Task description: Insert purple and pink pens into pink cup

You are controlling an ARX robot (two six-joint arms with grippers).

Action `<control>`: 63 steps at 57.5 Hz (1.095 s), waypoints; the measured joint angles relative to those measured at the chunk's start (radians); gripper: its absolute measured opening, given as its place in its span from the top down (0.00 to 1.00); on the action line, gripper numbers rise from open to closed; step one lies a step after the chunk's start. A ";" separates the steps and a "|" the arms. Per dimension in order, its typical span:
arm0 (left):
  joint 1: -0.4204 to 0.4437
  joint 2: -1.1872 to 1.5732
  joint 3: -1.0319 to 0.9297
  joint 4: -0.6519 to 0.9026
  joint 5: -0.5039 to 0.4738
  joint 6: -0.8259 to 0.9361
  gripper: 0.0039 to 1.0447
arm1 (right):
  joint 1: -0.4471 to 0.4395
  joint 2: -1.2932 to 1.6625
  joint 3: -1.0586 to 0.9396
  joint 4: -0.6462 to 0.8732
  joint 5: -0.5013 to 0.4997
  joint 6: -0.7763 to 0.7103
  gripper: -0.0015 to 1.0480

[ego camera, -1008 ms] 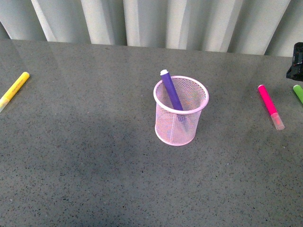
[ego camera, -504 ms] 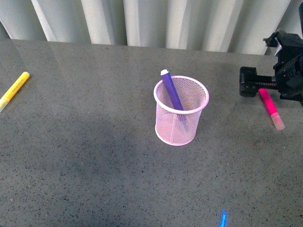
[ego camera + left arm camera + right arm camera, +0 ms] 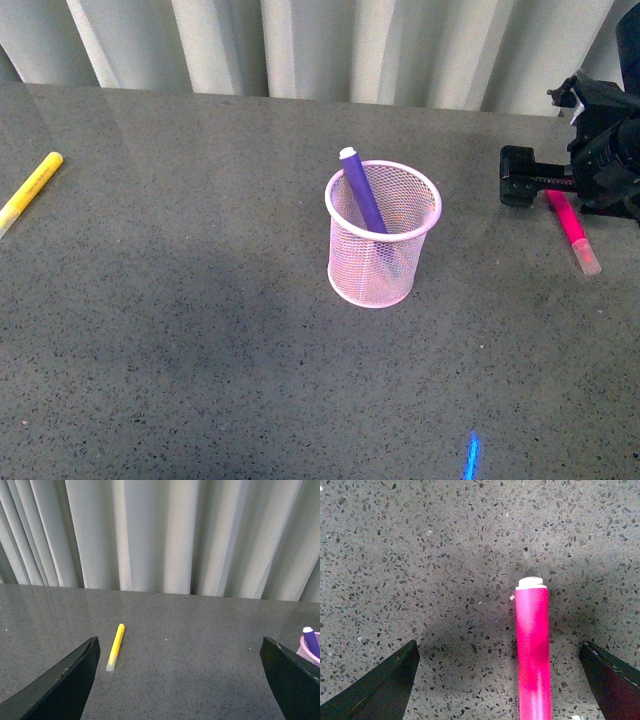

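The pale pink mesh cup (image 3: 383, 240) stands upright mid-table. The purple pen (image 3: 362, 192) leans inside it, its white end above the rim. The pink pen (image 3: 573, 229) lies flat on the table at the right, clear cap toward me. My right gripper (image 3: 555, 185) hovers open over the pen's far end. In the right wrist view the pink pen (image 3: 533, 652) lies between the spread fingers of the right gripper (image 3: 505, 680), touching neither. My left gripper (image 3: 180, 680) is open and empty, with the cup's rim (image 3: 306, 652) and the purple pen (image 3: 310, 639) at the edge of its view.
A yellow marker (image 3: 30, 188) lies at the table's far left, also seen as the yellow marker (image 3: 115, 647) in the left wrist view. A pleated grey curtain (image 3: 300, 45) closes off the table's back edge. A blue light spot (image 3: 472, 455) glows on the near tabletop.
My right arm came in from the right edge and now hangs over the pink pen's far end. The blue light spot appeared. Cup and pens have not moved.
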 joint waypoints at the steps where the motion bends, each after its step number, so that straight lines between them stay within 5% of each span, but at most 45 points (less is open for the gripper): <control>1: 0.000 0.000 0.000 0.000 0.000 0.000 0.06 | -0.001 0.001 0.001 -0.001 -0.001 0.000 0.07; 8: 0.000 0.000 0.000 0.000 0.000 0.000 0.06 | -0.009 0.010 0.009 -0.006 -0.007 -0.022 0.13; 37: 0.000 0.000 0.000 0.000 0.000 0.000 0.06 | -0.036 0.017 0.010 0.003 -0.036 -0.057 0.88; 48: 0.000 0.000 0.000 0.000 0.000 0.000 0.06 | -0.042 -0.001 -0.051 0.113 -0.043 -0.064 0.89; 63: 0.000 0.000 0.000 0.000 0.000 0.000 0.06 | 0.045 -0.154 -0.315 0.608 -0.010 -0.210 0.89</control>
